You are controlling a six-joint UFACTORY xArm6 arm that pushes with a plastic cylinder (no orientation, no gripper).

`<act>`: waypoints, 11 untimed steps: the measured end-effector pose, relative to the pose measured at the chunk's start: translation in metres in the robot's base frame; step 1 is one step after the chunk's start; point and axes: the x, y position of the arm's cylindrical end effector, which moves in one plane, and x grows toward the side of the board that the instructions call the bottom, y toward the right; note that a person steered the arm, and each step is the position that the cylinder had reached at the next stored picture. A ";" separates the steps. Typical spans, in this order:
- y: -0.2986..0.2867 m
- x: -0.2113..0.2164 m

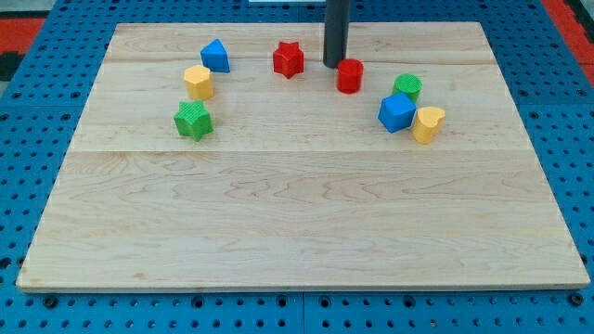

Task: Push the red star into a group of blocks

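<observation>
So the red star (289, 58) sat near the top of the bench (306, 232), on its own between the rod and a blue block (215, 56). My tip (334, 65) was down just right of the star, nearly touching a red cylinder (349, 76). The tool's only a plain rod, nothing that opens or grips. Yellow (199, 83) and green (193, 121) blocks sat further left

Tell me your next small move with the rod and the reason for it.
Probably slide my tip toward the view's left, against the red star. The tip sits between the star and the red cylinder, so a leftward push should send the star toward the blue block and yellow block.
</observation>
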 end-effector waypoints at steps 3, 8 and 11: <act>-0.008 -0.035; -0.064 -0.005; 0.047 0.014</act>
